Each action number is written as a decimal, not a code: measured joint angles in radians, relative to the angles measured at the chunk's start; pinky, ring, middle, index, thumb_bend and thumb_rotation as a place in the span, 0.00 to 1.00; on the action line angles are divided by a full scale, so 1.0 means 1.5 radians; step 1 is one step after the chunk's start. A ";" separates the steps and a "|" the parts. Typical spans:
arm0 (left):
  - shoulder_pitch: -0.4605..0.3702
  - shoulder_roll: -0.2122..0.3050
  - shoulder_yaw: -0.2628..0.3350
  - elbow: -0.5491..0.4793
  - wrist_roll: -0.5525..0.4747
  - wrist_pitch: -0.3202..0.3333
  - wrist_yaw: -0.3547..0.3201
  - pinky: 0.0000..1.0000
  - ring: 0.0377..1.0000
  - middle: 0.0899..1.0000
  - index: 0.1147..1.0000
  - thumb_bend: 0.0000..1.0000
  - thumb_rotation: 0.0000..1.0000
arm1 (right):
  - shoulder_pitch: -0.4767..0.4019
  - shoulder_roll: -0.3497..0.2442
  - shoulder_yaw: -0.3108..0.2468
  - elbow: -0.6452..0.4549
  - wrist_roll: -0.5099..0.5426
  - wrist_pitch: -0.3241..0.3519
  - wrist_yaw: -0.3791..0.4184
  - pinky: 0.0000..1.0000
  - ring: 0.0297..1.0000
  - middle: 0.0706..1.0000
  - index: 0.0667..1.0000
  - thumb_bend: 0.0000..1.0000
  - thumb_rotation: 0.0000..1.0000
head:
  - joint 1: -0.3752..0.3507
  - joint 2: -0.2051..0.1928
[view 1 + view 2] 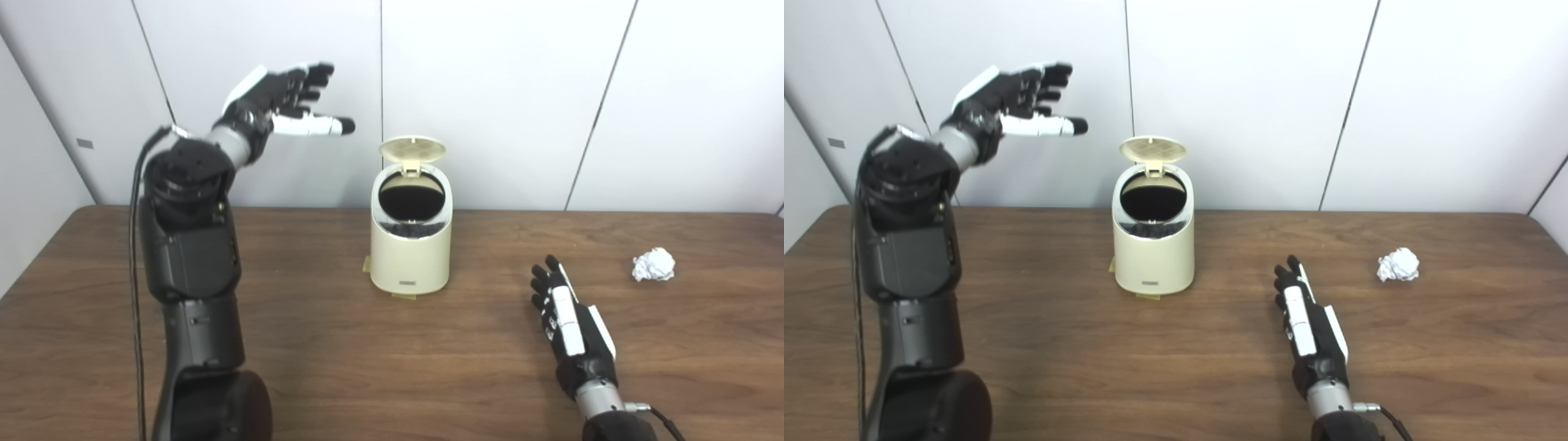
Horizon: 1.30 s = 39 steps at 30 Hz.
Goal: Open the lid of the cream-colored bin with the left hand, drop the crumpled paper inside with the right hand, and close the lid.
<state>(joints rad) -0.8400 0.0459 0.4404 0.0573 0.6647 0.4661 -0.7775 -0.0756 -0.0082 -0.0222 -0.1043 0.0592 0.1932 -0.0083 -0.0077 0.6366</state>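
1. Your target is the small white crumpled ball of paper (653, 264), lying on the brown wood-grain bench (343, 367) ahead of the right hand (569, 321) and off to its outer side, apart from it. Judge it as very light, soft and springy: it should squash under pressure and may skid on the smooth wood if nudged from one side only.
2. Take it across its middle, thumb on one side and fingers on the other, closing gently; a hard squeeze is not needed, and a glancing touch may roll it away.
3. The cream-coloured oval plastic bin (411, 248) stands ahead of the right hand and to its inner side, its round hinged lid (411, 149) tipped up at the back, dark mouth exposed. It looks light enough to slide if bumped.
4. Your right hand lies low over the bench, fingers straight and close together, holding nothing.
5. Your left hand (283, 98) is raised high, up and to the outer side of the lid, fingers spread, thumb pointing toward the bin, touching nothing.
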 measured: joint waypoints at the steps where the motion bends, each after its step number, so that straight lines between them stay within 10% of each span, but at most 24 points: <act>1: 0.010 -0.013 0.021 -0.001 -0.001 0.000 0.001 0.86 0.86 0.89 0.87 0.62 0.07 | 0.000 -0.001 0.000 -0.002 0.000 0.001 0.000 0.93 0.95 0.96 0.99 0.57 0.75 | 0.000 0.000; 6: 0.107 -0.042 0.041 -0.071 -0.069 0.000 0.075 0.86 0.89 0.91 0.93 0.48 0.37 | 0.002 -0.004 0.001 -0.028 -0.011 0.007 -0.002 0.82 0.90 0.91 0.93 0.70 0.47 | -0.004 0.010; 14: 0.331 -0.056 -0.036 -0.162 -0.236 -0.039 0.216 0.93 0.97 0.98 0.99 0.56 0.88 | -0.009 -0.029 0.004 -0.065 -0.081 0.035 -0.015 0.89 0.90 0.88 0.89 0.78 0.44 | -0.014 0.017; 23: 0.409 -0.050 -0.111 -0.187 -0.348 -0.090 0.315 0.99 1.00 1.00 1.00 0.63 0.99 | -0.056 -0.083 0.009 -0.091 -0.133 0.050 -0.001 0.80 0.88 0.89 0.89 0.82 0.34 | -0.027 0.026; 39: 0.479 -0.022 -0.187 -0.173 -0.416 -0.115 0.409 1.00 1.00 1.00 1.00 0.64 0.94 | -0.170 -0.401 0.060 -0.020 -0.439 0.060 0.085 0.78 0.85 0.84 0.83 0.97 0.13 | -0.090 0.054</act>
<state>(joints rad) -0.1219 0.0126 0.1597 -0.2020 0.0402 0.2936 -0.1639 -0.3312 -0.6102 0.0675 -0.1341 -0.5997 0.2832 0.1190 -0.1426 0.7179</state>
